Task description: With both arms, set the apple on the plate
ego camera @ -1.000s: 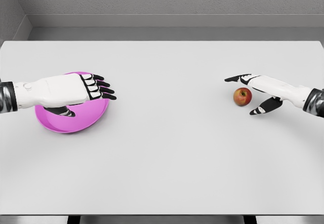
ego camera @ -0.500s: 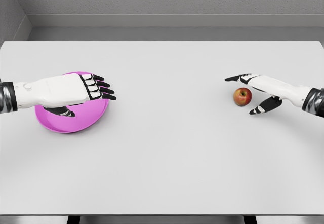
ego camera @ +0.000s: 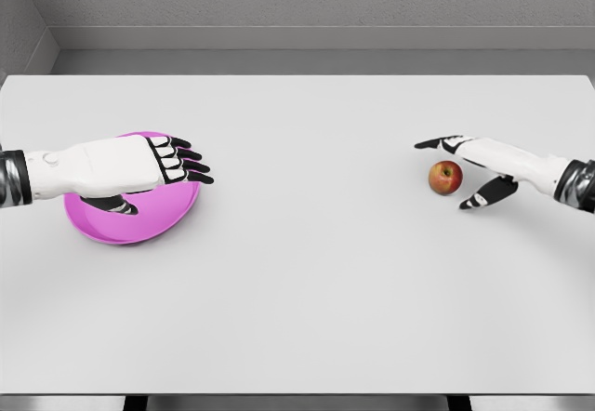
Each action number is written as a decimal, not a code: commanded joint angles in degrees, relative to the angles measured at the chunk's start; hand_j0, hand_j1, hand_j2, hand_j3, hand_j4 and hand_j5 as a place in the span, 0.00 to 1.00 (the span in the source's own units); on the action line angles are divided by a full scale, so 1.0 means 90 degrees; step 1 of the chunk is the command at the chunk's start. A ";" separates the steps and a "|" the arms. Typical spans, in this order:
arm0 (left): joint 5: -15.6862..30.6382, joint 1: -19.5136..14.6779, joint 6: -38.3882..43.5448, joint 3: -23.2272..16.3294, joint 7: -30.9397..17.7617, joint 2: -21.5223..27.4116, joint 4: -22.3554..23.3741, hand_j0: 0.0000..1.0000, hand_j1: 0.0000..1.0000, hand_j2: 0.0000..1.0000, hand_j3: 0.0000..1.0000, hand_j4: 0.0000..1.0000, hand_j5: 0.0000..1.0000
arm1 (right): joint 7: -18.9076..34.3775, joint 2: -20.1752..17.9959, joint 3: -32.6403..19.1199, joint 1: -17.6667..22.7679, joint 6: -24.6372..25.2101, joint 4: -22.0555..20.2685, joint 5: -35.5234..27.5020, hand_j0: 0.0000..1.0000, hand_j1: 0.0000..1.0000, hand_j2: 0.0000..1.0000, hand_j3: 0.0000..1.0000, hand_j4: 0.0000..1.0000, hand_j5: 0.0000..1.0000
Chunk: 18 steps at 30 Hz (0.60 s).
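Apple [ego camera: 445, 178] sits on the tabletop [ego camera: 307, 271] at three o'clock, inside your right hand [ego camera: 483, 169], whose spread fingers hold nothing. It looks light, firm, smooth and round, so it may roll: pinch across its middle. Your left hand [ego camera: 125, 166], fingers extended, covers the plate [ego camera: 130, 220] at nine o'clock.

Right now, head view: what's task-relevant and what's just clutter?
Task-relevant:
- apple, on the table at right, ungrasped
- plate, pink, at left
- right hand, open, fingers either side of the apple
- left hand, open, over the plate

Not part of the job:
- table, only the work surface
- no other loose objects visible
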 commanded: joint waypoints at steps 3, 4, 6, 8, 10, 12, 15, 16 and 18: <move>0.0038 0.0000 0.0008 0.0005 0.0005 0.0006 0.0000 1.00 1.00 1.00 1.00 1.00 1.00 | -0.0002 0.0037 -0.0002 0.0000 0.0016 0.0102 0.0045 0.99 0.99 0.99 0.99 0.99 0.99; 0.0038 0.0000 0.0008 0.0005 0.0005 0.0006 0.0000 1.00 1.00 1.00 1.00 1.00 1.00 | -0.0002 0.0037 -0.0002 0.0000 0.0016 0.0102 0.0045 0.97 0.97 0.97 0.97 0.97 0.97; 0.0038 0.0000 0.0008 0.0005 -0.0004 0.0006 0.0000 1.00 1.00 1.00 1.00 1.00 1.00 | -0.0002 0.0057 -0.0002 0.0000 0.0016 0.0102 0.0045 0.96 0.96 0.96 0.96 0.96 0.96; 0.0038 0.0000 0.0008 0.0005 -0.0005 0.0006 0.0000 1.00 1.00 1.00 1.00 1.00 1.00 | -0.0002 0.0057 -0.0002 -0.0010 0.0016 0.0102 0.0055 0.96 0.96 0.96 0.96 0.96 0.96; 0.0038 0.0000 0.0008 0.0005 -0.0005 0.0006 0.0000 1.00 1.00 1.00 1.00 1.00 1.00 | -0.0002 0.0057 -0.0002 -0.0010 0.0016 0.0102 0.0123 0.94 0.94 0.94 0.94 0.94 0.94; 0.0038 0.0000 0.0008 0.0005 -0.0005 0.0006 0.0000 1.00 1.00 1.00 1.00 1.00 1.00 | -0.0002 0.0057 -0.0002 -0.0029 0.0016 0.0102 0.0143 0.93 0.93 0.93 0.93 0.93 0.93; 0.0038 0.0000 0.0008 0.0005 -0.0005 0.0006 0.0000 1.00 1.00 1.00 1.00 1.00 1.00 | -0.0002 0.0057 -0.0002 -0.0039 0.0016 0.0102 0.0182 0.91 0.91 0.91 0.91 0.91 0.91; 0.0038 0.0000 0.0008 0.0005 -0.0005 0.0006 0.0000 1.00 1.00 1.00 1.00 1.00 1.00 | -0.0002 0.0057 -0.0002 -0.0029 0.0016 0.0102 0.0221 0.90 0.90 0.90 0.90 0.90 0.90; 0.0038 0.0000 0.0008 0.0005 -0.0005 0.0006 0.0000 1.00 1.00 1.00 1.00 1.00 1.00 | -0.0002 0.0067 -0.0002 -0.0039 0.0016 0.0102 0.0231 0.88 0.88 0.88 0.88 0.88 0.88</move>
